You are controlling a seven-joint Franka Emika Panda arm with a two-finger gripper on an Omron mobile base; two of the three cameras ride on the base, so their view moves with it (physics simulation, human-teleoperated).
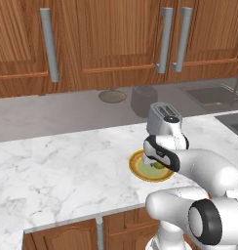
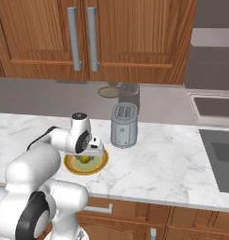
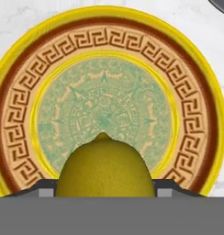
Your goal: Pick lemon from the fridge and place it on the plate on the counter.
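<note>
Even, bright rendered light; soft shadows, no glare.

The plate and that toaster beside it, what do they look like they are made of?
The plate looks like glazed ceramic: glossy yellow rim, printed key-pattern band, pale green centre. The toaster looks like brushed metal, plain grey with a soft sheen. Both are rendered, so this is a guess from looks.

veined marble counter (image 1: 67, 161) — glossy, wooden cabinets (image 1: 106, 44), brushed-metal toaster (image 2: 124, 124), matt lemon (image 3: 104, 170)
</note>
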